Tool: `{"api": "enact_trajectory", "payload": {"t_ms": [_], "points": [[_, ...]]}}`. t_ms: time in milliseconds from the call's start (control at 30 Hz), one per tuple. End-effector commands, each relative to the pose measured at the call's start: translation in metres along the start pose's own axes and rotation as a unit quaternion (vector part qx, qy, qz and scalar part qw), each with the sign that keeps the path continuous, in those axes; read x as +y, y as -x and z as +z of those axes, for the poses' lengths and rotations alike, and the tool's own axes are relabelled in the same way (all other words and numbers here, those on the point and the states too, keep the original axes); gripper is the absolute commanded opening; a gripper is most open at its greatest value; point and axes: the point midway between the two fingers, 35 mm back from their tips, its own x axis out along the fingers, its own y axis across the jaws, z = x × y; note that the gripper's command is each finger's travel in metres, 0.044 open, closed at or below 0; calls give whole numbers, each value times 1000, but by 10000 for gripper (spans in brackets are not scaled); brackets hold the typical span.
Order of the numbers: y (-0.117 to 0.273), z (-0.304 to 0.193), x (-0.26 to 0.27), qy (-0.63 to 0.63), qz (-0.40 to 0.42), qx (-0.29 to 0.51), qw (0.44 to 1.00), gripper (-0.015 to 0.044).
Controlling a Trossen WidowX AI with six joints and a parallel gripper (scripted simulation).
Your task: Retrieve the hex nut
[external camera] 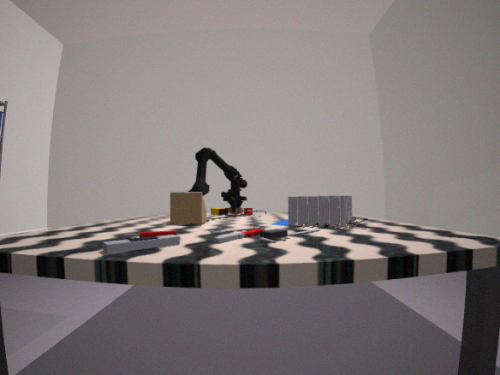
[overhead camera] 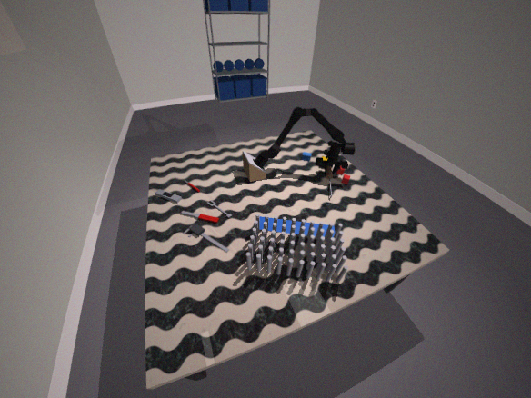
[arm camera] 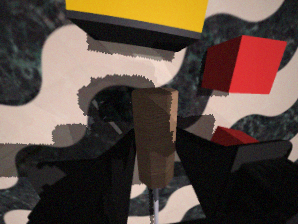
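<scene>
My gripper (overhead camera: 330, 172) (external camera: 234, 206) (arm camera: 153, 131) is shut on the brown wooden handle (arm camera: 155, 130) of a hook tool. The tool's thin metal rod (overhead camera: 330, 191) points toward the spacers. The tool is low over the table at the back right. The field of standing grey spacers (overhead camera: 295, 252) (external camera: 320, 211) is well in front of it. The blue taped strip (overhead camera: 271, 223) (external camera: 280, 223) lies along the field's near-arm edge. The nut is hidden among the spacers.
A yellow block (arm camera: 137, 15) (external camera: 219, 211) and two red cubes (arm camera: 245, 65) (arm camera: 230, 136) lie close around the gripper. A blue block (overhead camera: 306, 155) and a cardboard wedge (overhead camera: 253, 168) (external camera: 186, 208) are nearby. Other tools, among them a red-handled tool (overhead camera: 200, 216) and a grey bar (overhead camera: 168, 196), lie at the left.
</scene>
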Motion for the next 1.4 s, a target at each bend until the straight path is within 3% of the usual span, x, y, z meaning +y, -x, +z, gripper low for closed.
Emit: {"api": "enact_trajectory", "payload": {"t_ms": [0,433,1000,1200,1367], "points": [[-8,-1,1,-2,1,2,1000,0],[-18,-1,2,1,-3,3,1000,0],[-14,-2,1,1,-4,4,1000,440],[52,-1,0,1,-3,5,1000,440],[55,-1,0,1,-3,5,1000,440]]}}
